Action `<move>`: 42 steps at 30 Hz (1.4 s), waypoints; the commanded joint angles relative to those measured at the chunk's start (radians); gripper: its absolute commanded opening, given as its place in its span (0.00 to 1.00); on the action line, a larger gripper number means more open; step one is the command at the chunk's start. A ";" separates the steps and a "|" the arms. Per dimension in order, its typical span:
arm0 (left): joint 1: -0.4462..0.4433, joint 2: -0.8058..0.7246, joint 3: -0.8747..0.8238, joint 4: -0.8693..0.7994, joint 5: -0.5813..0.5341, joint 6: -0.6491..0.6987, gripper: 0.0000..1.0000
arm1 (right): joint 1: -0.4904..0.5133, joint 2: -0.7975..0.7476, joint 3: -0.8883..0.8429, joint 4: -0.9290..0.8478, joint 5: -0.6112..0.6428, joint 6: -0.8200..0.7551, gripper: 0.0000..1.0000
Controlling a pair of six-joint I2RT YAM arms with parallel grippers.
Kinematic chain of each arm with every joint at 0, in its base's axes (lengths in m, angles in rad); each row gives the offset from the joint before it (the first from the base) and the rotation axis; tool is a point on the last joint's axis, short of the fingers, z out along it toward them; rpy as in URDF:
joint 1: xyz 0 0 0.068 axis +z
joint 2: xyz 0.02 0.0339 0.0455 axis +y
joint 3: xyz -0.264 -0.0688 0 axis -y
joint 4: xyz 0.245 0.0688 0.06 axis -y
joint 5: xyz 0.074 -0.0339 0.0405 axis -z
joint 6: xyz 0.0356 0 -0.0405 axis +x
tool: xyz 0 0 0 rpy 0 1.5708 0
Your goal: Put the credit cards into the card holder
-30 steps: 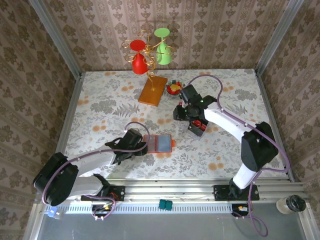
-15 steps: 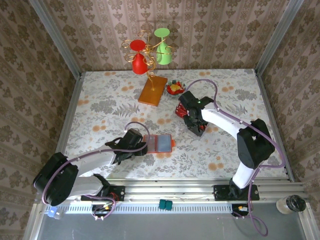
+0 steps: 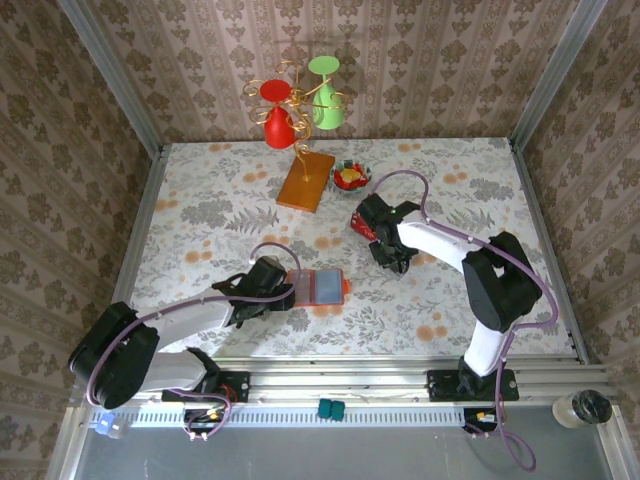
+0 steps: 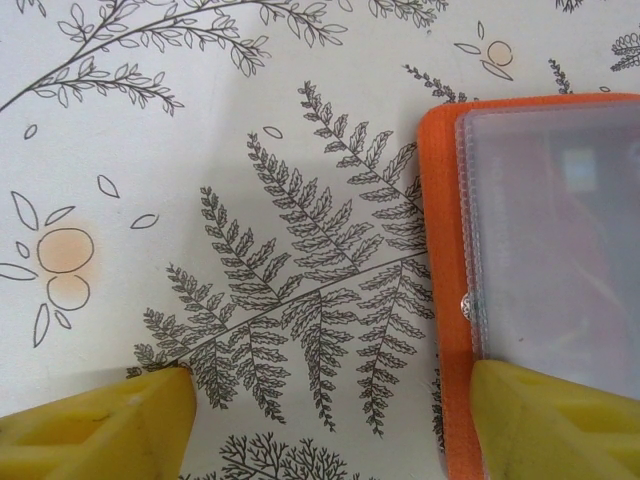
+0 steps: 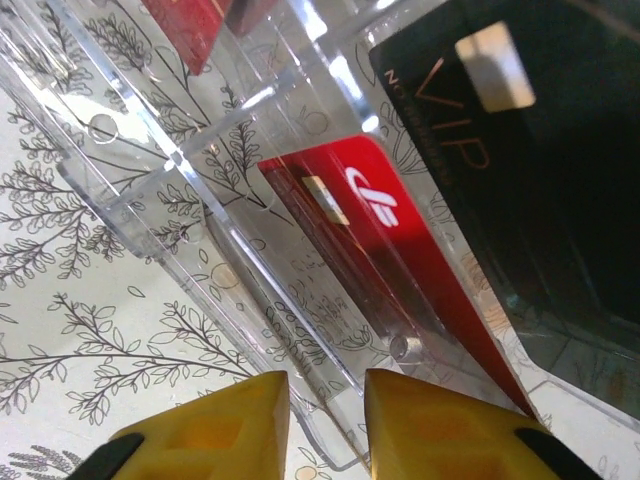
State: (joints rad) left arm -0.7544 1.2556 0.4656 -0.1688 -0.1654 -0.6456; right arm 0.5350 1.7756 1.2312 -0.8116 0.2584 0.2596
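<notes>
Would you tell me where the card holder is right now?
In the top view the card holder lies open at the table's near middle, its left edge at the left gripper, nearer the arms than the wooden board.

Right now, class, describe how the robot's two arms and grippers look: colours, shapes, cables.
Both the left arm and right arm have pale grey-white links between chunky black joints, each trailed by a looping purplish-grey cable. The left gripper and right gripper carry blocky yellow fingers.
</notes>
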 commanded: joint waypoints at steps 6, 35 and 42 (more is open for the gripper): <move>-0.004 0.019 0.010 -0.029 -0.001 0.006 0.74 | 0.005 -0.004 -0.007 -0.004 0.006 -0.028 0.24; -0.004 0.025 0.006 -0.013 0.006 0.001 0.73 | 0.005 -0.007 0.040 -0.032 -0.036 -0.051 0.23; -0.005 0.024 0.005 -0.012 0.008 0.001 0.73 | 0.006 -0.017 0.059 -0.046 -0.053 -0.073 0.05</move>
State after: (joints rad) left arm -0.7540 1.2575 0.4656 -0.1680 -0.1650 -0.6456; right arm 0.5362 1.7756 1.2575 -0.8196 0.2180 0.2031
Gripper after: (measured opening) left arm 0.735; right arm 0.061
